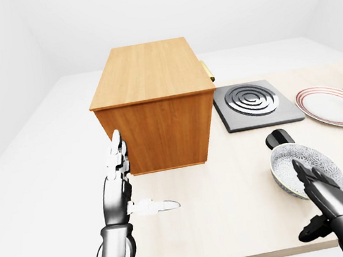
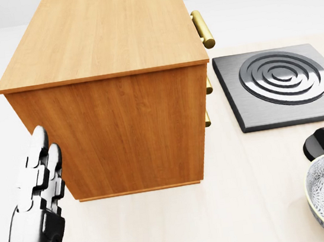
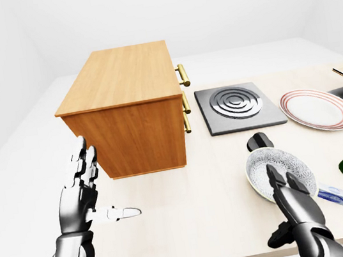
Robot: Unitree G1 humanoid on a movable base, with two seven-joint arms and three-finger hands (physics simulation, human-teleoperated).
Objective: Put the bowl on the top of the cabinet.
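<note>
The left robot hand (image 1: 119, 191) stands upright on its raised forearm, 2 fingers (image 1: 118, 154) straight up and the thumb stretched out sideways, holding nothing. The right robot hand (image 3: 294, 204) reaches in from the lower right, its 3 dark fingers spread and pointing up-left, grasping nothing.

walls (image 1: 3, 37): plain white; floor (image 1: 34, 162): white; table (image 3: 190, 210): pale, perhaps wood

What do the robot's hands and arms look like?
The left hand has three jointed fingers of white and silver segments on a glossy black palm, with a shiny black and chrome forearm below it. The right hand looks darker, mostly black with grey joints. No cables or markings show on either.
</note>
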